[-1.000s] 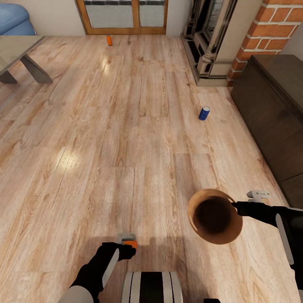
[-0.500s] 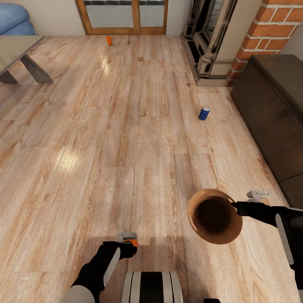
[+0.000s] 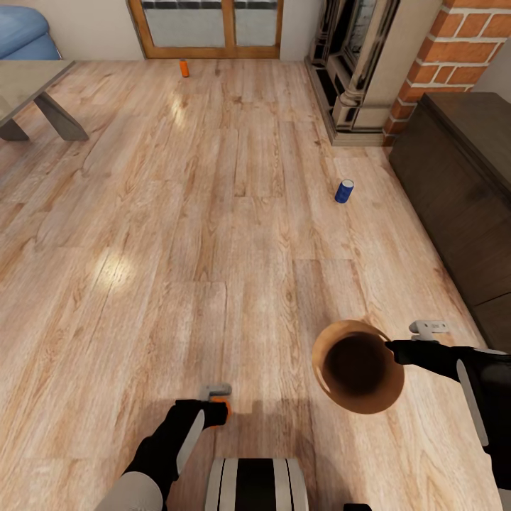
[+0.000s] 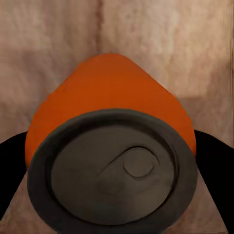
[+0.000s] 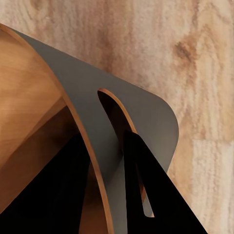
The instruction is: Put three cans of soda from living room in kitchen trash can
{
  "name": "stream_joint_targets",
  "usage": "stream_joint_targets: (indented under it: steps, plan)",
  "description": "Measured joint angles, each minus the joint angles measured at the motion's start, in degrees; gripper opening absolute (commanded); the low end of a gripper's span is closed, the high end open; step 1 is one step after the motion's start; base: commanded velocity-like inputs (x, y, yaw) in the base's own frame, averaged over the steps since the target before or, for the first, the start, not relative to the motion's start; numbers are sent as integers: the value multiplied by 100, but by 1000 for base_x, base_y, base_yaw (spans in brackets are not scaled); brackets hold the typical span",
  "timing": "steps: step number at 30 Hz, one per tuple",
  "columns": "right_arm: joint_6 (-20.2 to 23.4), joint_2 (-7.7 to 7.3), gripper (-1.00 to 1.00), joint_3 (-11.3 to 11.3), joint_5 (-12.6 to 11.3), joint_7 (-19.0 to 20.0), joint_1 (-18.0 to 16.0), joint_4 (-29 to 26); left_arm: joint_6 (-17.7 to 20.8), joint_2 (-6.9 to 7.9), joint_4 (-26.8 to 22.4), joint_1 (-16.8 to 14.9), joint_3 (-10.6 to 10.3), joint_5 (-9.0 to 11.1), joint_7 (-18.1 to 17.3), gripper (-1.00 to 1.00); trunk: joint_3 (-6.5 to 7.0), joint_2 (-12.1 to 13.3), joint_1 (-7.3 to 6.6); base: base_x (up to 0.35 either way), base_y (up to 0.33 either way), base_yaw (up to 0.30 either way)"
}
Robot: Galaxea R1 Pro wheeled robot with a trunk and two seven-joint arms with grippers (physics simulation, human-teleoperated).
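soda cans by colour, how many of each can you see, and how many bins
orange cans: 2, one in the left hand, one on the floor by the glass door
blue cans: 1, on the floor near the fireplace
copper bins: 1, held at its rim by the right hand
total: 4 things, 3 cans and 1 bin

Two orange cans [image 3: 184,68] [image 3: 221,411], one blue can [image 3: 344,191], one bin [image 3: 358,366].
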Motion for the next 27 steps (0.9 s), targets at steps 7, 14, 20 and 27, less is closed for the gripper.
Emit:
stream_joint_targets:
  steps: [7, 14, 20, 27]
  plan:
    - [-1, 2, -100, 1, -3, -6, 0, 4, -127, -1, 36, -21, -1, 17, -3, -100, 0, 0, -2, 0, 0, 0]
    - [5, -5, -100, -24, -30, -5, -1, 17, 66, 0, -668, -22, -109, 14, -53, -100, 0, 0, 0, 0, 0, 0]
    - [9, -6, -100, -43, -51, -6, -2, 33, 1683, -1, -2826, 38, -1269, 878, -116, -100, 1, 0, -1, 0, 0, 0]
    - [7, -5, -100, -53, -44, 2, -2, 30, 2524, 137, -4039, 67, -1625, 1675, -135, -100, 0, 0, 0, 0, 0, 0]
